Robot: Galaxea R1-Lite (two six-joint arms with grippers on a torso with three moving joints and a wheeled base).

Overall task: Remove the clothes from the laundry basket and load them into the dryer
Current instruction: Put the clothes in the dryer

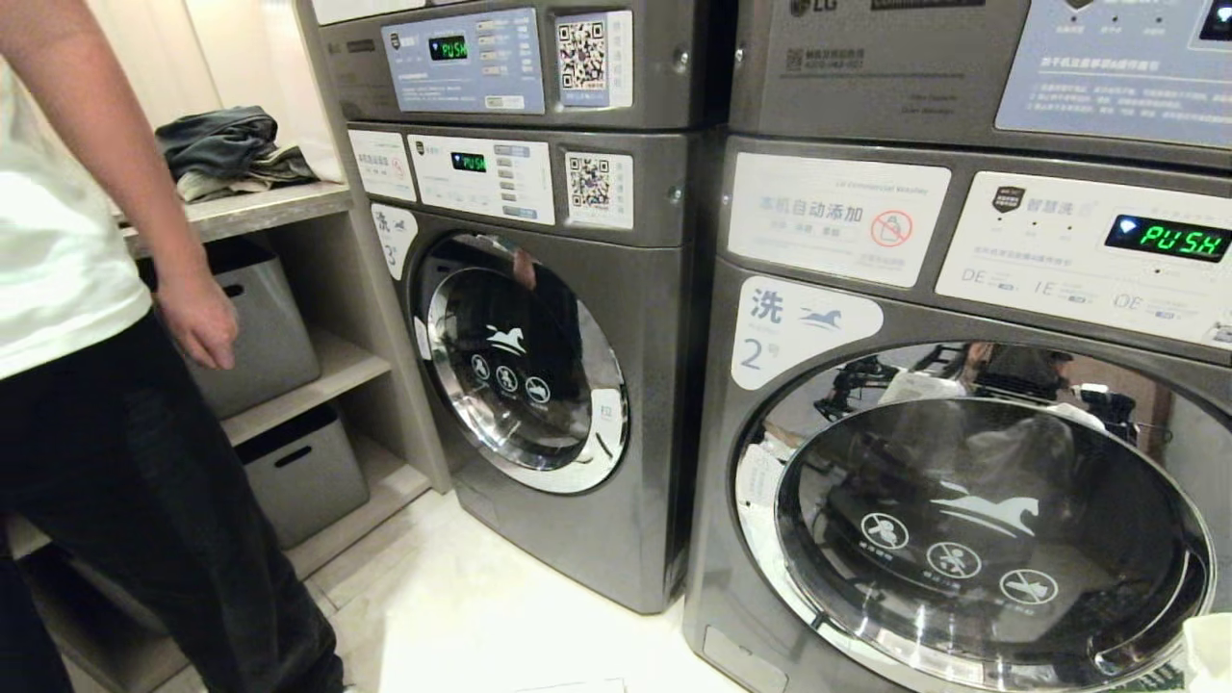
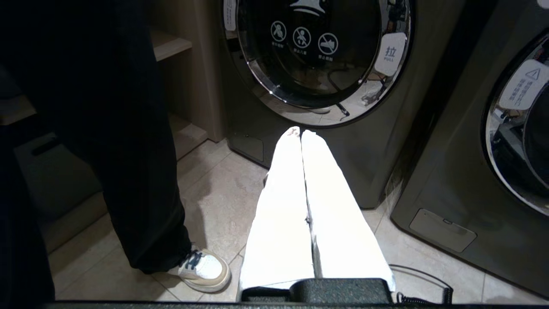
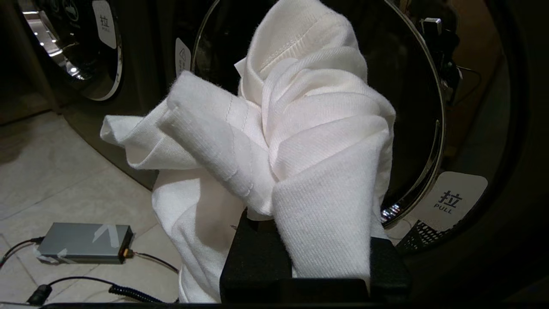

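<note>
My right gripper (image 3: pixel 296 180) is shut on a crumpled white knit garment (image 3: pixel 300 128), which drapes over and hides its fingers. It hangs right before the shut round glass door (image 3: pixel 429 107) of the dryer (image 1: pixel 962 539), a grey front-loader marked 2. A scrap of the white garment (image 1: pixel 1208 654) shows at the head view's lower right corner. A dark perforated corner of the laundry basket (image 3: pixel 422 234) peeks out beside the door's pull tag. My left gripper (image 2: pixel 301 133) is shut and empty, low over the floor, pointing at the base of the other machine (image 2: pixel 317 56).
A person in a white top and black trousers (image 1: pixel 125 462) stands at the left, one shoe (image 2: pixel 201 268) near my left gripper. Shelves hold grey bins (image 1: pixel 260 327) and folded clothes (image 1: pixel 226 149). A grey power box (image 3: pixel 83 242) and cables lie on the tiled floor.
</note>
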